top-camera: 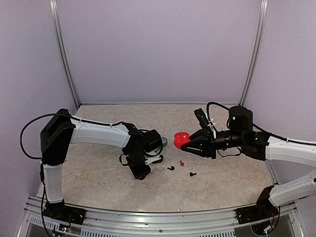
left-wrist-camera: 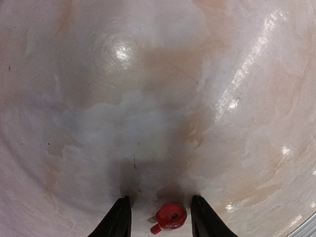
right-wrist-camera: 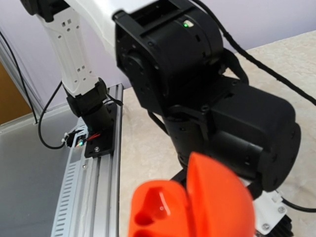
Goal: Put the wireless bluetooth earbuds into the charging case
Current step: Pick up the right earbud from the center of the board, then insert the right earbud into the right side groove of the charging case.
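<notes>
My right gripper [top-camera: 187, 143] is shut on an open red charging case [top-camera: 180, 138] and holds it above the table. In the right wrist view the case [right-wrist-camera: 192, 202] fills the bottom, lid up, its earbud wells empty; the fingers are hidden there. My left gripper [left-wrist-camera: 161, 221] points down at the table, open, with a red earbud [left-wrist-camera: 170, 216] lying between its fingers [left-wrist-camera: 117, 221]. In the top view that earbud is hidden under the left gripper [top-camera: 140, 171]. Another red earbud [top-camera: 181, 162] and two black earbuds [top-camera: 171, 168] [top-camera: 192, 174] lie on the table between the arms.
A small grey rounded object [top-camera: 163, 141] lies behind the left wrist. The left arm's black wrist [right-wrist-camera: 217, 98] stands to the left of the held case. The metal rail [top-camera: 148, 217] runs along the near edge. Lilac walls enclose the table.
</notes>
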`<state>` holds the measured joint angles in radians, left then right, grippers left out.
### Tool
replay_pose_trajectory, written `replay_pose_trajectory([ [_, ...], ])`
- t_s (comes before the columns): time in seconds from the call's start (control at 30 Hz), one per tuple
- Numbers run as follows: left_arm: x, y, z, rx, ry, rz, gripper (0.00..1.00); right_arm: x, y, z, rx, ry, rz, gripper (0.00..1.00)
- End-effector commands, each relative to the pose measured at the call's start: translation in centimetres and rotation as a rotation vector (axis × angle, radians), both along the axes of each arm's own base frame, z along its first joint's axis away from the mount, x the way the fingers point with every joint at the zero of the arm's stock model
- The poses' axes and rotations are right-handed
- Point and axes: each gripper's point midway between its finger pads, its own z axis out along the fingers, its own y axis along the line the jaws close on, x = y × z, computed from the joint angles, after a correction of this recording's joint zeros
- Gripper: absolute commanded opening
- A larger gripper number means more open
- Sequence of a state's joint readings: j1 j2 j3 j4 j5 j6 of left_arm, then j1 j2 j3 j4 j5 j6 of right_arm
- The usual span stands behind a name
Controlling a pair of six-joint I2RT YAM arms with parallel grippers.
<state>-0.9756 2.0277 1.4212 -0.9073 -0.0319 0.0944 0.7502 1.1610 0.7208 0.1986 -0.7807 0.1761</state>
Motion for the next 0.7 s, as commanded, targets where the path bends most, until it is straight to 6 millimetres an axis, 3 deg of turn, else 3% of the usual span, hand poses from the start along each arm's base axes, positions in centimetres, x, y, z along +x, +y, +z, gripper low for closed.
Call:
replay_pose_trajectory([
  [0.0, -0.8, 0.4, 0.7, -0.009, 0.019, -0.017, 0.40, 0.2, -0.2, -0.2, 0.002, 0.001, -0.001, 0.10],
  [0.43, 1.1, 0.1, 1.3, -0.031, -0.043, -0.002, 0.19, 0.5, -0.1, -0.5, -0.008, 0.001, -0.012, 0.10],
  [0.6, 2.4, -0.6, 3.4, -0.128, -0.095, 0.037, 0.13, 1.1, -0.1, -0.4, -0.011, -0.021, -0.045, 0.10],
  [0.67, 3.2, -1.5, 5.8, -0.220, -0.147, 0.056, 0.12, 1.6, -0.2, -0.3, -0.012, -0.046, -0.076, 0.10],
])
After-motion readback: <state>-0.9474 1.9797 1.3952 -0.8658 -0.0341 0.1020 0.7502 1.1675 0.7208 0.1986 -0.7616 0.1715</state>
